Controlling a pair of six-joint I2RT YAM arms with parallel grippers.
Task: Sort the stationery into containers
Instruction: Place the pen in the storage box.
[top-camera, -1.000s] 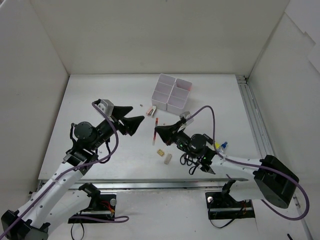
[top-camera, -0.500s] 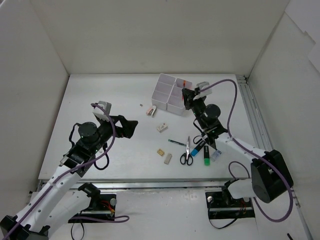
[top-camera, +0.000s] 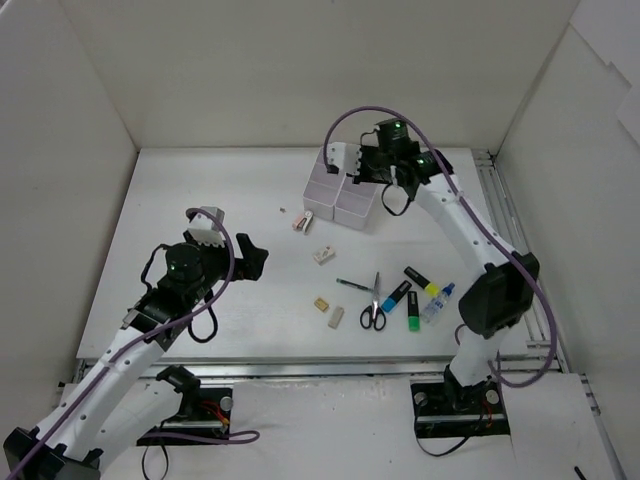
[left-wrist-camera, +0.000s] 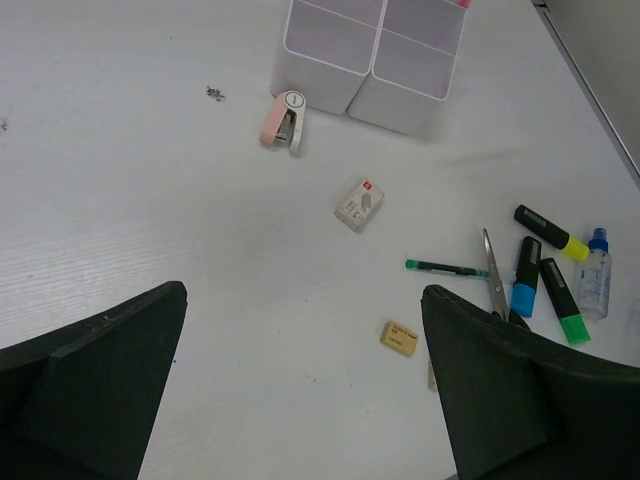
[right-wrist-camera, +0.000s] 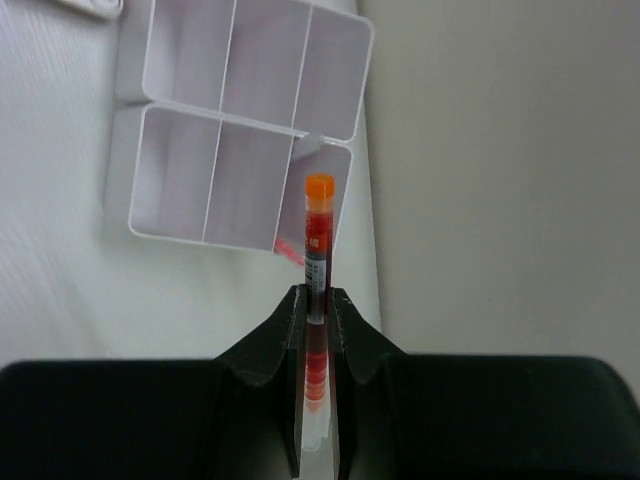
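The pen (right-wrist-camera: 318, 215) in the black right gripper (right-wrist-camera: 318, 296) is red with an orange cap. The bins (right-wrist-camera: 265, 70) are white. On the white table (left-wrist-camera: 150, 200) lie a black-bodied yellow highlighter (left-wrist-camera: 551, 232), blue highlighter (left-wrist-camera: 524, 275), green highlighter (left-wrist-camera: 564, 302), a tan eraser (left-wrist-camera: 399, 338) and a blue-capped glue bottle (left-wrist-camera: 594, 273).

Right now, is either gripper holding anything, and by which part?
The right gripper pinches a slim red orange-capped pen by the barrel half opposite its cap, cap end protruding. The left gripper is open, holding nothing.

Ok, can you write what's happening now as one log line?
right hand: shut on red pen, above bins | left hand: open, empty | scissors: on table, unsorted
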